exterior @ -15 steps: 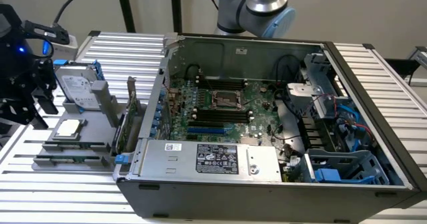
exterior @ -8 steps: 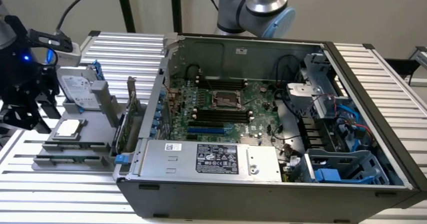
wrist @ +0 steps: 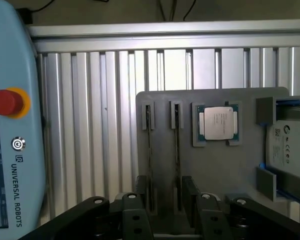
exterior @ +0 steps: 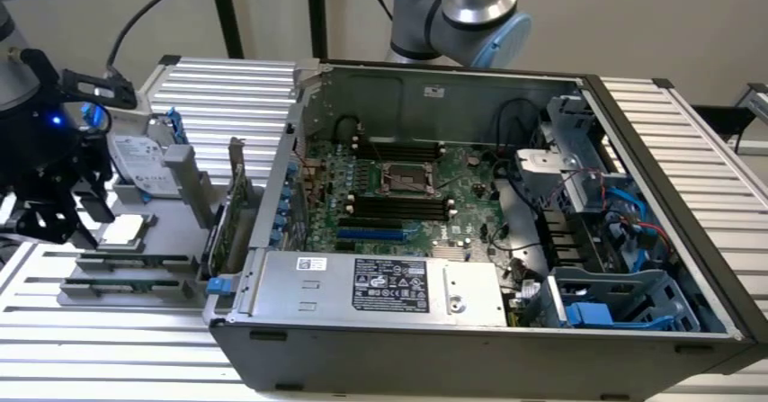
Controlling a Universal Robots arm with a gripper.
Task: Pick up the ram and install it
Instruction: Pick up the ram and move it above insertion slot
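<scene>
claw (wrist: 165, 196) spread over tray (wrist: 215, 172) | ram (wrist: 176, 145) in line between jaws

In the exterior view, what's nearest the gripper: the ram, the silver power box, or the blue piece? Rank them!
1. Ram, in the gray holder beside the gripper.
2. Silver power box, at the case's front.
3. Blue piece, far at the exterior view's right.

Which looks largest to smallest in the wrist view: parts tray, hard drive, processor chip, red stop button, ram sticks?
1. Grey parts tray
2. Hard drive, though the picture's edge cuts it off
3. Processor chip
4. Red stop button
Unranked: the ram sticks stand edge-on, long but very thin.
</scene>
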